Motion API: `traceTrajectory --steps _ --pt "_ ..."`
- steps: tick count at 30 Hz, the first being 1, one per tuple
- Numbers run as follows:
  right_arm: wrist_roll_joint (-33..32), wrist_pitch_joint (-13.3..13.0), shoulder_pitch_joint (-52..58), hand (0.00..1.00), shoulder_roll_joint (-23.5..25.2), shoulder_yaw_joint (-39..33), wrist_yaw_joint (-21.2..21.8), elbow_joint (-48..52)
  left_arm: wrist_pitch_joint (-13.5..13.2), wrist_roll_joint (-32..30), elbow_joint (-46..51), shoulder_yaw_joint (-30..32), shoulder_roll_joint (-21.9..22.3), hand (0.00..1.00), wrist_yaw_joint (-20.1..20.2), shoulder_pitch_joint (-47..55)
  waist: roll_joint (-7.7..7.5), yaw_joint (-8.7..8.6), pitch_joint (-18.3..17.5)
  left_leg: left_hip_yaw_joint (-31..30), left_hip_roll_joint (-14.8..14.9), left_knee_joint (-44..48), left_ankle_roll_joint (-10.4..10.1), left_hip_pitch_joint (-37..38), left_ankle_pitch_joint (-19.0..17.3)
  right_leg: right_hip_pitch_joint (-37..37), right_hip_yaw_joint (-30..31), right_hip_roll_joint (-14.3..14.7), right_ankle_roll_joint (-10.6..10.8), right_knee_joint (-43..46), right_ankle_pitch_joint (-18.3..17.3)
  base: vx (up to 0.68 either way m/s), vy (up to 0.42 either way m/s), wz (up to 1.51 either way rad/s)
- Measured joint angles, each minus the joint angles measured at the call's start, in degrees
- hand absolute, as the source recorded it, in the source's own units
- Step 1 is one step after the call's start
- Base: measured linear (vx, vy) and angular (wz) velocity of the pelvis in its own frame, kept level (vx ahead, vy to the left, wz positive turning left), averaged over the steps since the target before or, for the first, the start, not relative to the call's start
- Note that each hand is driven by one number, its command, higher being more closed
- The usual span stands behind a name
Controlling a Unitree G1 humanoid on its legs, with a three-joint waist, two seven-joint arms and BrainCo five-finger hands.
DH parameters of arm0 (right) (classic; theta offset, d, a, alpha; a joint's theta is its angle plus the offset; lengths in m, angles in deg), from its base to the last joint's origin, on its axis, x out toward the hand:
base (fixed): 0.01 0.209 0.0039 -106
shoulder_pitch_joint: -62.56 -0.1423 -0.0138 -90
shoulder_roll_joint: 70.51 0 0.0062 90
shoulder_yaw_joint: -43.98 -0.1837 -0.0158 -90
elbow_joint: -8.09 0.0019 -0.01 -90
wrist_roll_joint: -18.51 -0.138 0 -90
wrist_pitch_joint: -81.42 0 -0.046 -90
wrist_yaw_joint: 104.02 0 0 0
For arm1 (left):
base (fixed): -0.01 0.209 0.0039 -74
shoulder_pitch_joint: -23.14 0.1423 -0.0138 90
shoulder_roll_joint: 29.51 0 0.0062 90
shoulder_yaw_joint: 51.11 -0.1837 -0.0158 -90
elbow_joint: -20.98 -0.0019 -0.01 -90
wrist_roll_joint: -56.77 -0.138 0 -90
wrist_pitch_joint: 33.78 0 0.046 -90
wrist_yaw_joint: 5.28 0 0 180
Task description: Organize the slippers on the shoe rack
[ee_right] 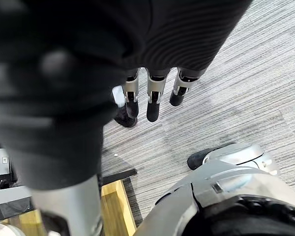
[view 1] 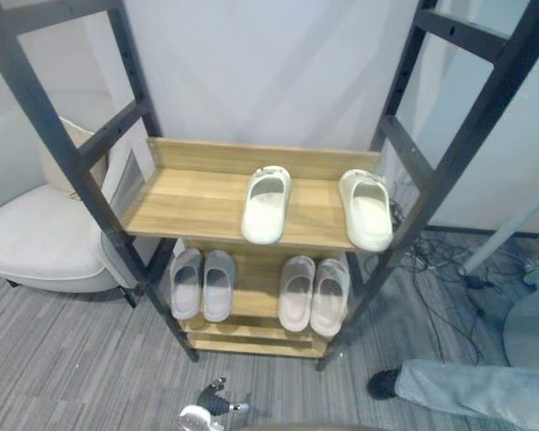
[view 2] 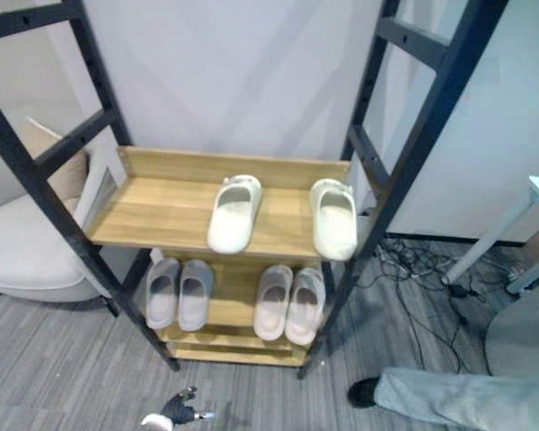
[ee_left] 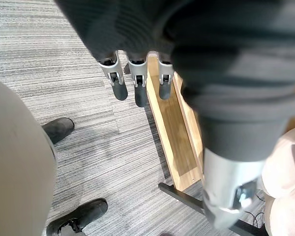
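Left eye view: find shoe rack [view 1: 207, 211] at centre, running up to 12 o'clock. On upper shelf, note two cream slippers well apart, one [view 1: 267, 205] mid-shelf, the other [view 1: 367, 209] at the 3 o'clock end. On lower shelf, see grey pair [view 1: 202, 284] toward 9 o'clock and paler pair [view 1: 314, 294] toward 3 o'clock, each set side by side. Armchair [view 1: 36, 238] at 9 o'clock. Left hand [view 1: 208, 406] low at 6 o'clock. Right eye view: same layout, with cables [view 2: 413, 269] at 3 o'clock and person's leg [view 2: 467, 395] with black shoe [view 2: 364, 391] at 5 o'clock. Left wrist view: fingers [ee_left: 140, 83] straight, apart, holding nothing, above carpet [ee_left: 64, 64] beside rack's lowest board. Right wrist view: right hand [ee_right: 154, 101] likewise straight-fingered, empty, over carpet.
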Motion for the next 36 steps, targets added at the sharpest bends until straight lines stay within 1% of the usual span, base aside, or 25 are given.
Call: traceTrajectory --steps 5,11,16,19,21,24,25,28,29,30,33,35,36 --pt "0.0 -0.2 -0.1 0.0 -0.3 0.4 0.0 0.0 -0.3 0.0 -0.9 0.0 0.5 0.0 0.0 -0.5 0.68 0.01 0.4 -0.1 0.0 0.0 0.0 0.0 0.0 0.2 -0.1 0.1 0.0 -0.3 0.0 0.04 -0.003 0.01" --pt "0.0 -0.5 -0.2 0.0 -0.5 0.5 0.0 0.0 -0.4 0.0 -0.9 -1.2 0.7 0.0 -0.1 -0.7 0.98 0.01 0.6 -0.3 0.0 0.0 0.0 0.0 0.0 0.6 -0.3 0.2 -0.1 -0.5 0.0 0.01 -0.001 0.0" --pt "0.0 -0.5 -0.2 0.0 -0.6 0.7 0.0 0.1 -0.5 0.1 0.2 -5.4 0.7 0.0 0.1 -1.3 1.18 0.06 1.0 -0.2 0.1 0.1 0.0 0.4 0.0 0.9 -0.2 0.2 -0.1 -0.7 0.0 0.0 0.0 0.0" --pt "0.0 -0.5 -0.2 0.0 -0.6 0.7 0.0 0.1 -0.5 0.2 2.0 -9.2 0.9 0.0 0.4 -1.3 1.17 0.07 1.0 -0.2 0.2 0.1 -0.1 0.4 0.0 0.9 -0.1 0.2 -0.1 -0.8 0.0 0.0 0.0 0.0" --pt "-0.1 -0.5 -0.2 0.0 -0.6 0.7 0.0 0.2 -0.6 0.2 4.5 -13.3 0.9 0.0 0.5 -1.3 1.19 0.07 1.0 -0.2 0.3 0.0 -0.1 0.4 -0.1 0.9 -0.1 0.3 -0.1 -0.8 0.0 0.0 0.0 0.0" --pt "-0.1 -0.7 -0.1 0.0 -0.6 0.7 0.0 0.2 -0.7 0.8 10.4 -18.8 1.0 0.0 0.7 -1.4 1.19 0.06 1.0 -0.2 0.5 0.0 -0.3 0.3 -0.2 0.7 -0.1 0.4 -0.2 -0.8 -0.1 0.0 0.0 0.0" --pt "-0.2 -0.9 -0.1 0.0 -0.7 0.7 0.0 0.2 -1.0 1.6 14.1 -21.6 1.0 0.0 1.4 -1.6 1.23 0.06 1.0 -0.3 0.5 0.1 -0.3 0.1 -0.2 0.6 -0.2 0.5 -0.3 -0.8 -0.1 0.0 0.0 0.0" --pt "-0.2 -1.1 -0.1 0.0 -0.9 0.7 0.0 0.4 -1.3 2.5 21.1 -25.7 1.1 0.0 2.9 -2.7 1.35 0.06 1.0 -0.4 0.6 0.1 -0.4 -0.3 -0.3 0.3 -0.3 0.6 -0.4 -0.6 -0.2 0.0 0.0 0.0" --pt "-0.2 -1.1 -0.1 0.0 -1.0 0.7 0.0 0.5 -1.3 2.7 24.5 -26.6 1.2 0.0 3.2 -2.7 1.67 0.05 1.1 -0.4 0.6 0.0 -0.4 -0.3 -0.3 0.3 -0.4 0.6 -0.4 -0.6 -0.2 0.0 0.0 0.0" --pt "-0.3 -1.2 -0.1 0.0 -1.4 0.7 0.0 0.6 -1.3 4.0 29.9 -27.5 1.1 0.0 3.9 -2.8 2.16 -0.03 1.3 -0.6 0.5 0.0 -0.4 -0.3 -0.3 0.3 -0.6 0.6 -0.4 -0.5 -0.2 0.0 0.0 0.04" --pt "-0.4 -1.2 0.1 0.0 -2.0 0.7 0.0 0.6 -1.7 6.7 42.8 -28.6 1.0 0.0 5.2 -4.1 3.07 -0.06 1.1 -1.2 0.6 0.0 -0.4 -0.8 -0.3 0.2 -1.1 0.7 -0.5 -0.6 -0.3 0.0 -0.002 0.1" --pt "-0.4 -1.3 -0.1 0.0 -2.3 0.8 0.0 0.6 -2.8 9.1 49.8 -28.6 0.5 0.0 5.1 -6.9 3.42 -0.05 0.8 -1.6 0.6 0.0 -0.4 -1.0 -0.3 0.2 -1.5 0.8 -0.6 -0.7 -0.4 0.01 -0.014 0.11" --pt "-0.4 -1.4 -0.1 0.0 -2.5 1.2 0.0 0.6 -3.5 10.6 53.0 -28.1 0.0 0.0 5.1 -8.7 3.33 -0.03 0.7 -1.6 0.7 0.0 -0.4 -1.0 -0.3 0.2 -1.6 0.8 -0.6 -0.7 -0.4 0.0 0.0 0.0"
